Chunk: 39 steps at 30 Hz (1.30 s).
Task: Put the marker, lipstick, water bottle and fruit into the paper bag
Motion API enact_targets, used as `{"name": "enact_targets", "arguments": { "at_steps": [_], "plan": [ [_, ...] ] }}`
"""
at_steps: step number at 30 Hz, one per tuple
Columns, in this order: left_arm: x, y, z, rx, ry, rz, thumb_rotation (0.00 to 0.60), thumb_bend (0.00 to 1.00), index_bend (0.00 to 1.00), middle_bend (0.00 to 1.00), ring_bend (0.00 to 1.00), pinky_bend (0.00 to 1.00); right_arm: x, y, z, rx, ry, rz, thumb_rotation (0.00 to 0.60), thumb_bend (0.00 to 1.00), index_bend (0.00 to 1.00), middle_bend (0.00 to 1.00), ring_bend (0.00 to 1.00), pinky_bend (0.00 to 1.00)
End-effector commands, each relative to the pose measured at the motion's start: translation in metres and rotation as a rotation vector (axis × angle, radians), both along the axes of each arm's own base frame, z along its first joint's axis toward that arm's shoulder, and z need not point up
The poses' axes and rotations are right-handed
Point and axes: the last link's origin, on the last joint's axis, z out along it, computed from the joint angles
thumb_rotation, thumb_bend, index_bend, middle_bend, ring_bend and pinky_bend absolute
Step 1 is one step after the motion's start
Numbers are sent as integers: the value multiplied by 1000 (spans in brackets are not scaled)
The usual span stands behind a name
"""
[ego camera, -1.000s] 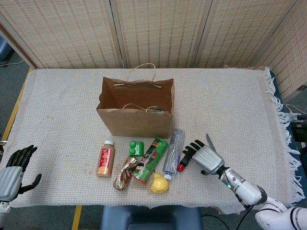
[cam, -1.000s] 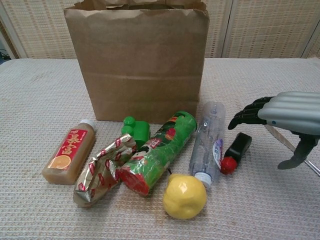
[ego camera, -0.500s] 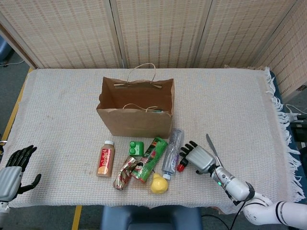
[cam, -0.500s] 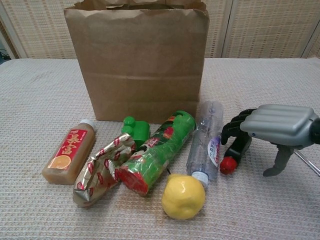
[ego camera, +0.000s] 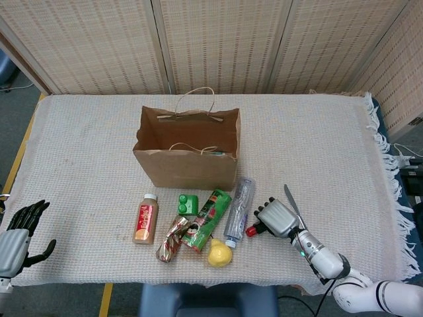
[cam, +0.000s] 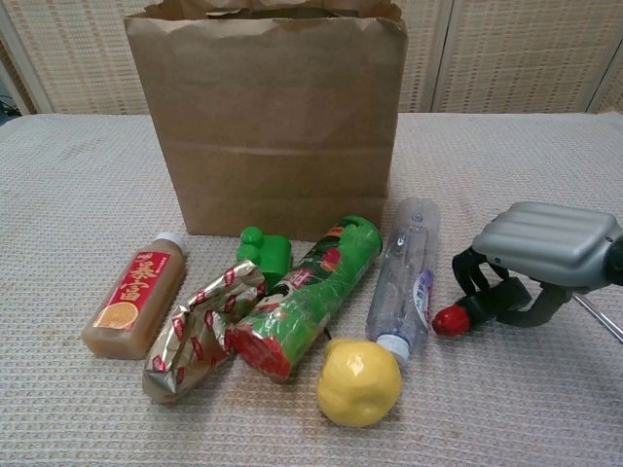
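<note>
Woven tablecloth bears the right hand gripping the lipstick; left hand open.

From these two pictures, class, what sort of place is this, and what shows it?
Probably an indoor robot test setup: a table under a woven cloth, reed screens behind, and groceries laid beside a paper bag.

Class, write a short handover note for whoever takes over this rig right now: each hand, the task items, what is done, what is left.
Right hand: fingers closed around the lipstick, which is at table level beside the water bottle.
Left hand: open, holding nothing, at the near left table edge.
Water bottle and yellow fruit lie in front of the paper bag.
Marker: cannot pick it out.
Done: no task item visibly bagged.
Left: bag lipstick, bottle, fruit, marker.
</note>
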Motion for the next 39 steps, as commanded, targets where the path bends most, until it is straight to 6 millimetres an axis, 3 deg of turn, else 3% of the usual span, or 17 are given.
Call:
{"name": "enact_targets", "arguments": {
  "at_steps": [1,7,15,19,23,31,35,39],
  "plan": [
    [0,0,0,-2,-3,0,600,370,0,0,0,43,1,3,4,-15,-21,0,600,306,636,568,594,470],
    [0,0,0,-1,-2,1,600,370,0,0,0,44,16,9,28,-42,-169,-33,600,320,654,579,598,488],
    [0,0,-1,-2,5,-1,600,371,0,0,0,44,65,8,88,-179,-499,46,600,321,664,582,598,489],
    [1,0,-2,1,16,-6,600,370,0,0,0,44,93,-6,113,-278,-610,123,600,320,664,582,598,489],
    [1,0,-3,-2,22,-7,600,370,0,0,0,44,117,-34,129,-406,-674,152,600,316,661,582,598,489],
    [0,0,-3,-3,15,0,600,369,0,0,0,44,160,-89,122,-554,-664,127,600,315,660,582,598,488],
    [1,-1,-4,-10,16,-5,600,368,0,0,0,44,184,-113,103,-589,-612,99,600,315,659,582,598,489],
    [1,-1,-4,-14,12,-1,600,369,0,0,0,44,208,-125,81,-593,-602,78,600,315,653,582,598,489]
  ]
}}
